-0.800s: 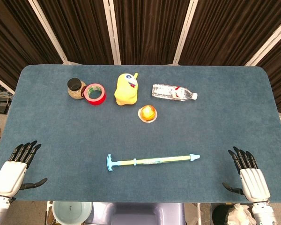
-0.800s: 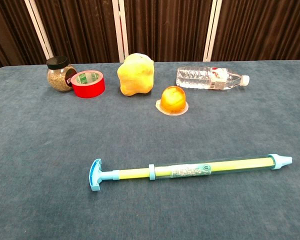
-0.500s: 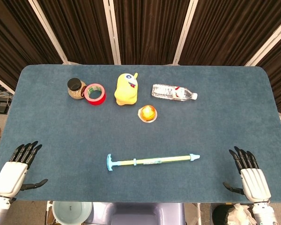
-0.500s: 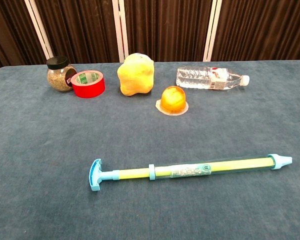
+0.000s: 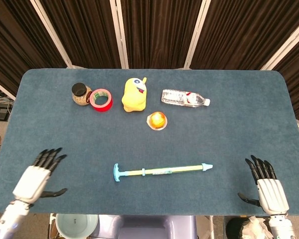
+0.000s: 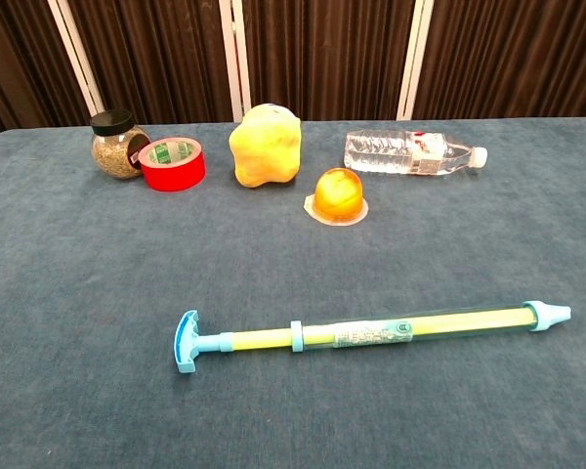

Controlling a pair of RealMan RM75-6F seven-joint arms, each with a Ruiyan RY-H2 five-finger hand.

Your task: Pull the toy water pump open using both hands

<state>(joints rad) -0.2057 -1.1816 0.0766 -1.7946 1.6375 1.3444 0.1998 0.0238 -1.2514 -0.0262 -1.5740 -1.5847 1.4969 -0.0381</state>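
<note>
Head view, looking down: a blue tabletop [image 5: 239,134] carries a toy water pump [image 5: 162,171] lying crosswise near the front edge, its T-shaped blue handle pointing left and its blue nozzle pointing right. The left hand [image 5: 37,177] is moving palm down over the near left corner, fingers spread and holding nothing, well apart from the pump. The right hand [image 5: 268,188] hovers at the near right corner, fingers likewise spread and empty, also well apart from the pump. Along the far side, from left to right, sit a jar [image 5: 80,94] with a black lid, a red tape roll [image 5: 101,100] touching it, a yellow plush toy [image 5: 134,94], an orange jelly cup [image 5: 157,120] just in front of the toy, and a water bottle [image 5: 185,98] on its side. Chest view, from table height: the pump [image 6: 371,332] lies across the near foreground, with the jar [image 6: 113,146], tape roll [image 6: 172,163], plush toy [image 6: 265,146], jelly cup [image 6: 337,195] and bottle [image 6: 410,153] ranged behind it; neither hand shows here.
</note>
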